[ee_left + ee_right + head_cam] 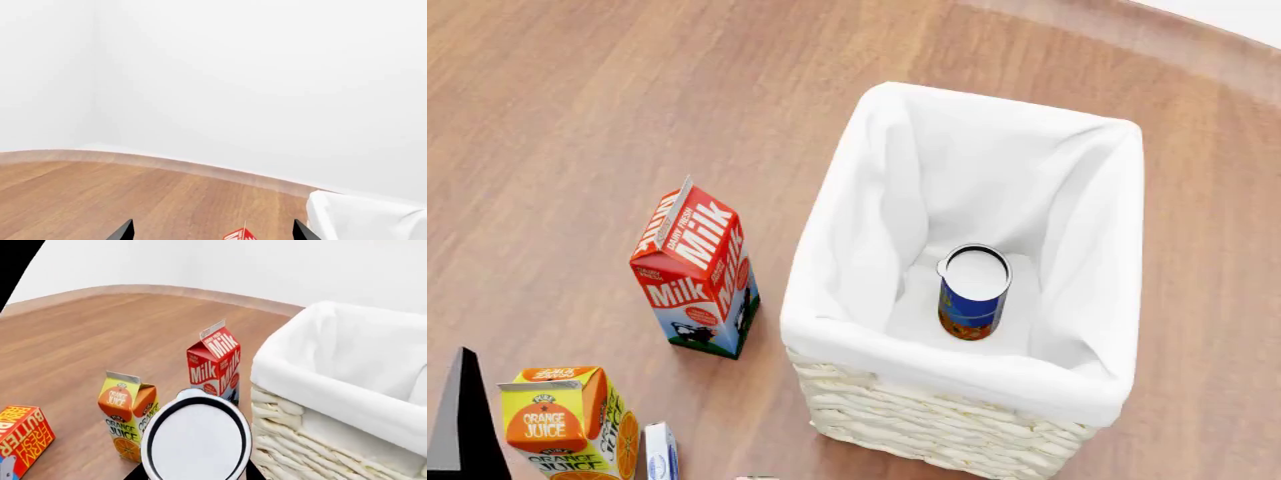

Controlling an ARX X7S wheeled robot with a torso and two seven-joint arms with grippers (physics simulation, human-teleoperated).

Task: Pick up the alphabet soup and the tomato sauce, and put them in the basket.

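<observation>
1. Left wrist view: the left gripper (213,231) has its two black tips spread wide and holds nothing. The red peak of the milk carton (239,234) shows between the tips. A corner of the basket (363,215) cloth lies to the right. No can is seen here.
2. Head view: the alphabet soup (974,292) stands upright inside the basket (827,330), toward its near side, so that half of the task looks done. The milk carton (694,270) stands just left of the basket, and the orange juice (561,420) is nearer and further left. No tomato sauce or right gripper is in view.
3. Right wrist view: a pale can lid with a dark rim fills the near centre. I judge it to be the tomato sauce (195,437), though its label is hidden. The right gripper (193,476) shows only as dark slivers on either side and appears clamped on the can, whose long axis points toward the camera. The basket (313,390) lies right of the can, with its rim about level with the lid. The move probably needs a lift and a shift right to clear the rim. The right arm is the one placed for it.
</observation>
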